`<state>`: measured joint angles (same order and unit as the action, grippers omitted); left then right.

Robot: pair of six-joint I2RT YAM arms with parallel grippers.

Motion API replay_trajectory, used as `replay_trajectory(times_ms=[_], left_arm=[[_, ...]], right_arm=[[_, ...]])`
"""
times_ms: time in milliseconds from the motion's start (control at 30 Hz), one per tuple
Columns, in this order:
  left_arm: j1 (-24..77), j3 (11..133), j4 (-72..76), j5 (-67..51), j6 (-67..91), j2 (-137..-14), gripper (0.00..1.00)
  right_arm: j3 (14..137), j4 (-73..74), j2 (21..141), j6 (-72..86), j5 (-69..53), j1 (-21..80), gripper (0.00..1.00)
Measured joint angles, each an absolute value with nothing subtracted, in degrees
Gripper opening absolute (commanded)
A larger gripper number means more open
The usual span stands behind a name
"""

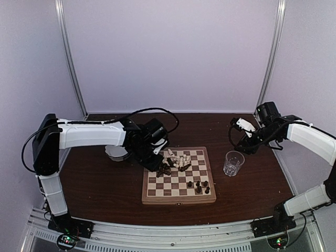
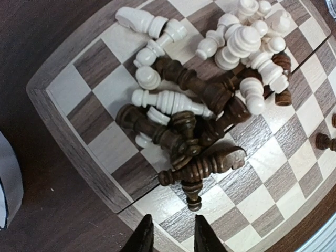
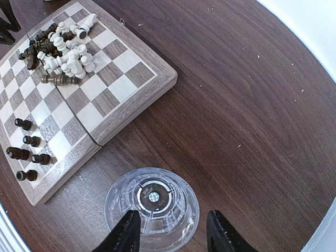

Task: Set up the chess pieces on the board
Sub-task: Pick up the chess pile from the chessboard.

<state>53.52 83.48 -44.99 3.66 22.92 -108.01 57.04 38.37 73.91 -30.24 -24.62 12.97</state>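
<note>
The board (image 1: 178,199) lies mid-table. A heap of dark and cream chess pieces (image 1: 174,161) lies toppled on its far left squares, and several dark pieces (image 1: 198,185) stand near its right edge. My left gripper (image 1: 157,164) hovers at the heap's left side. In the left wrist view the heap (image 2: 199,121) lies on the board (image 2: 89,63) just ahead of my left gripper (image 2: 173,237), whose jaws stand a little apart with nothing between them. My right gripper (image 1: 245,137) is open, high over the table to the right of the board.
A clear glass (image 1: 233,163) stands right of the board, directly below my right gripper (image 3: 173,233) in the right wrist view, seen as the glass (image 3: 152,210). A white bowl (image 1: 116,152) sits behind the left arm. The enclosure walls close in the back and sides.
</note>
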Motion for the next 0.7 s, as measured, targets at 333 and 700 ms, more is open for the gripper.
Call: replay_trajectory(times_ms=[333,700], left_arm=[[51.5,85.7,-41.7,1.8,24.6,-110.3,0.48],[50.2,85.8,-39.2,1.0,23.5,-111.2,0.43]], right_arm=[[57.0,38.4,73.9,-30.3,-24.6,13.0,0.45],[61.5,43.8,72.4,-34.1,-24.7,21.6,0.34]])
